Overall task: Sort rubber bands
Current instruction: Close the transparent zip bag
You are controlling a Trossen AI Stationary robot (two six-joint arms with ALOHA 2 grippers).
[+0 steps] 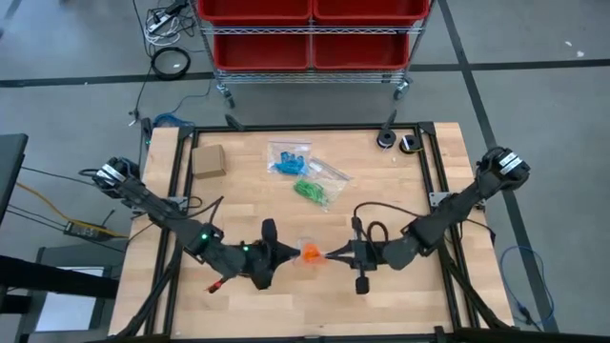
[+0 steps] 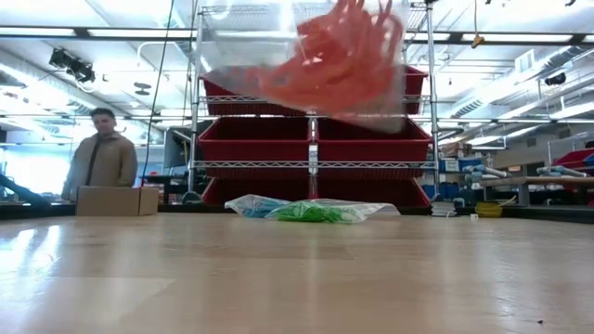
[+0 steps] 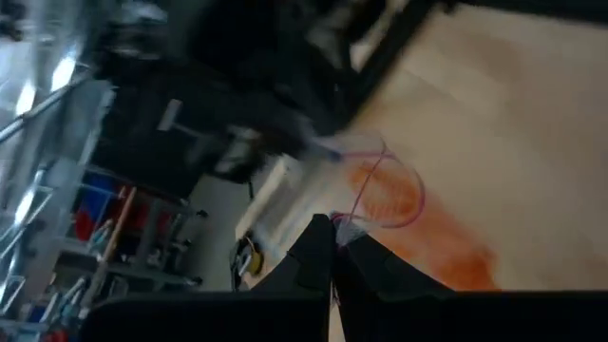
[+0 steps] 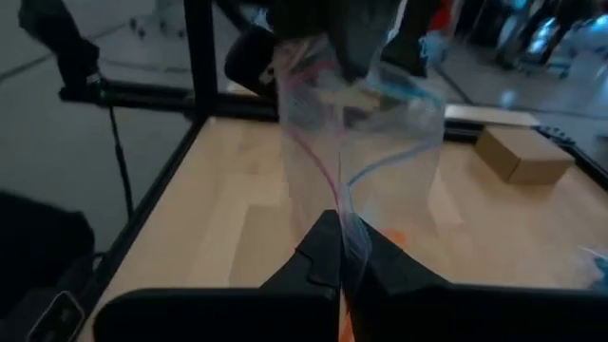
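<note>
Pinching opposite edges of the clear bag of orange rubber bands (image 1: pixel 310 252) at lower centre, the left gripper (image 1: pixel 289 252) and right gripper (image 1: pixel 331 253) are both clamped shut, apparently to hold its mouth steady.

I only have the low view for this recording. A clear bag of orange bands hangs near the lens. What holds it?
Observer: Both grippers. The left gripper and right gripper each pinch an edge of the orange-band bag.
Operator: Are the fingers closed?
Observer: Yes, the right wrist view shows them shut on the bag's edge.
Operator: Where exactly is that tan box?
Observer: The cardboard box sits near the table's far-left corner, apart from the blue-band bag.
</note>
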